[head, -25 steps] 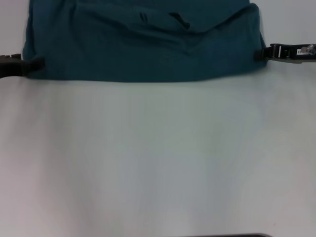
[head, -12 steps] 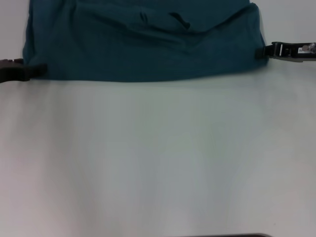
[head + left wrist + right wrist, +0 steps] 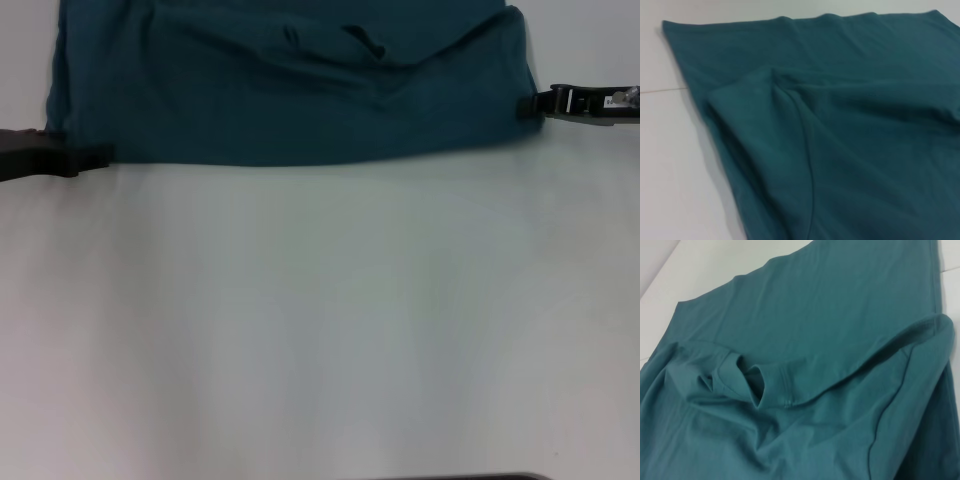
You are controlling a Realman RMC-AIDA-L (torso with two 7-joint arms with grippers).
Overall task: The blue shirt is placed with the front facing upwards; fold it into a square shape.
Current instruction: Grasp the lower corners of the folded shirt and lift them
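Now the blue shirt [image 3: 290, 90] lies folded on the white table [image 3: 320, 320]; the left gripper [image 3: 95, 156] and the right gripper [image 3: 527, 106] touch its near corners, but I cannot tell their grip.

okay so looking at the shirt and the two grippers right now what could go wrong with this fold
The blue shirt lies rumpled, with a bunched ridge and the collar tucked into the folds; folding over that could trap creases. The left gripper sits at the near left corner, the right gripper farther back, so uneven pulls could skew the edge.
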